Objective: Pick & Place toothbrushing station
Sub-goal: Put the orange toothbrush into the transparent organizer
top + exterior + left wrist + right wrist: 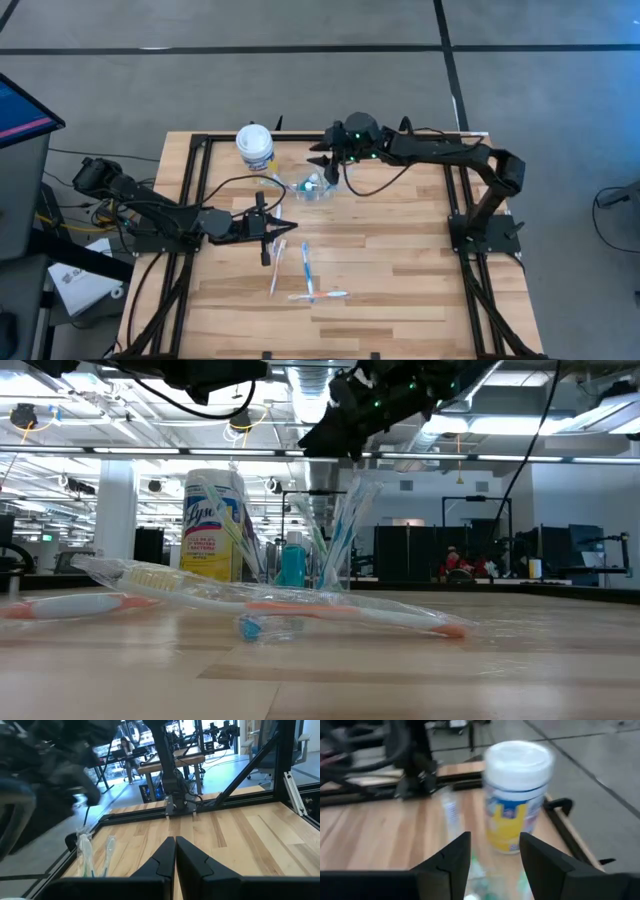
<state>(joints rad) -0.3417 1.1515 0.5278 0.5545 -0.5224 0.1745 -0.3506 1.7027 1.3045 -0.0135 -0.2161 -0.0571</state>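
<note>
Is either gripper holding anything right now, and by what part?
Nothing is held. The left gripper is shut on nothing above the wooden table; the right gripper hangs open over the small clear plastic cup of toothbrushes.

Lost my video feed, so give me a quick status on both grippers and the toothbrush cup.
Right gripper open, above the clear cup. Left gripper shut, empty, by loose toothbrushes. Yellow canister stands close beside the cup.

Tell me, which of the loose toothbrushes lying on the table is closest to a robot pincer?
The white one right beside the left pincer, almost under its shut tips. The blue one and the one crossing it lie farther off.
</note>
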